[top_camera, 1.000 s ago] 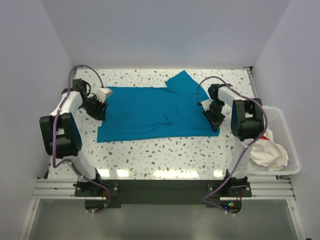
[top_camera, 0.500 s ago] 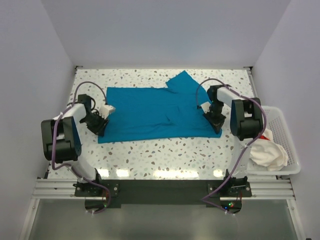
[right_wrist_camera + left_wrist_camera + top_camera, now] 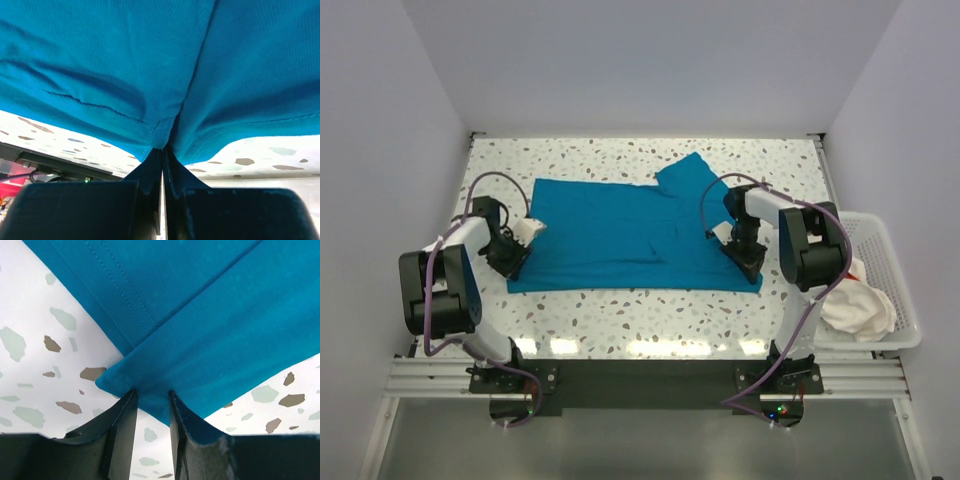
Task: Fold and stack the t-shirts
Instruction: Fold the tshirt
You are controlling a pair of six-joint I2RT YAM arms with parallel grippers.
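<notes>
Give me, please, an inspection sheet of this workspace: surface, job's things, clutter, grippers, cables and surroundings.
Surface: white speckled table, its middle covered by cloth.
Job's things: teal t-shirt spread flat, one sleeve sticking out at the far side; white shirt with red marks bunched in the basket on the right.
Clutter: nothing seen.
Grippers: left gripper is open at the teal t-shirt's near left corner; right gripper pinches its near right corner.
Cables: purple cables loop off both arms; the right one arches above the cloth.
Surroundings: plain white walls; metal rail at the near edge.
</notes>
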